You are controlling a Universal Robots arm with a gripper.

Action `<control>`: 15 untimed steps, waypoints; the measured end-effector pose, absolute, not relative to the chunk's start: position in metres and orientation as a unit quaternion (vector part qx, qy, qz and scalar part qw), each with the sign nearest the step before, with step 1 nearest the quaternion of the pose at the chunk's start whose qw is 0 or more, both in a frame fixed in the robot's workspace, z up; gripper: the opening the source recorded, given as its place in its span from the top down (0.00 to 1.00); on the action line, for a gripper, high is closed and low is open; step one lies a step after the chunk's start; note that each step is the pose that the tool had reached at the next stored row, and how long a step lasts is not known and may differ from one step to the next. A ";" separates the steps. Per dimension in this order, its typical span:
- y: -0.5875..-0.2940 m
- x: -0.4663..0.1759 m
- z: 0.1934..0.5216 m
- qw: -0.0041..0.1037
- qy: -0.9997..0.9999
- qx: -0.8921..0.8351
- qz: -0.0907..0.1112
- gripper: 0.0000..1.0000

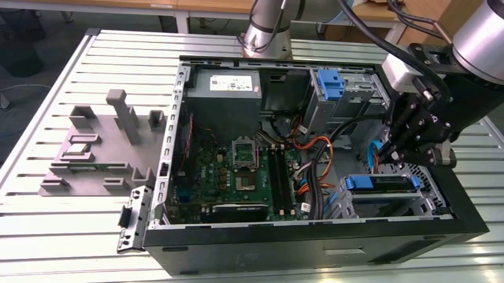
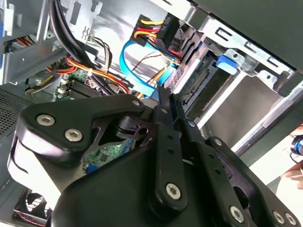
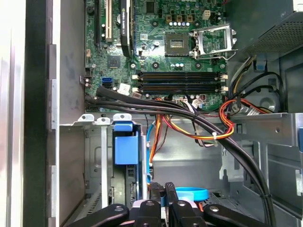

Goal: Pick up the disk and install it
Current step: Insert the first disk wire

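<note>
The disk [image 1: 380, 183], with blue carrier rails round it, sits in the drive bay at the near corner of the open computer case [image 1: 315, 239], on the exterior view's right. In the first wrist view the disk [image 3: 126, 142] shows its blue carrier front in the metal cage. The second wrist view has the disk [image 2: 226, 61] with its connector edge facing the cables. My gripper [image 1: 391, 158] hangs just above the bay, beside the disk and apart from it. Its black fingers [image 3: 156, 193] stand close together with nothing between them, as the gripper [image 2: 165, 97] also shows.
A bare blue bracket [image 1: 331, 85] sits in the upper bay. The grey power-supply box [image 1: 228, 82] and the motherboard [image 1: 236, 171] fill the case's other half. Orange and black cables [image 3: 208, 135] and a blue cable [image 2: 137, 71] run close to my fingers. A grey fixture [image 1: 94, 147] lies on the slatted table.
</note>
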State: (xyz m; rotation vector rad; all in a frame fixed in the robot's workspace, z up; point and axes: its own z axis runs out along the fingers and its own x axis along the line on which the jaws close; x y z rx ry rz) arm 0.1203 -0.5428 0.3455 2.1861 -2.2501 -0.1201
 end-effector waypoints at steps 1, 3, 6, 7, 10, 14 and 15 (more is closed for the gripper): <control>-0.544 0.120 0.346 0.001 -0.717 0.696 -0.038 0.84; -0.547 0.120 0.346 0.001 -0.717 0.696 -0.038 0.84; -0.549 0.120 0.345 0.001 -0.717 0.696 -0.038 0.84; -0.550 0.121 0.345 0.001 -0.717 0.696 -0.038 0.84; -0.550 0.120 0.345 0.001 -0.717 0.696 -0.038 0.84; -0.551 0.120 0.345 0.000 -0.717 0.696 -0.038 0.84; -0.552 0.120 0.345 0.000 -0.717 0.696 -0.038 0.84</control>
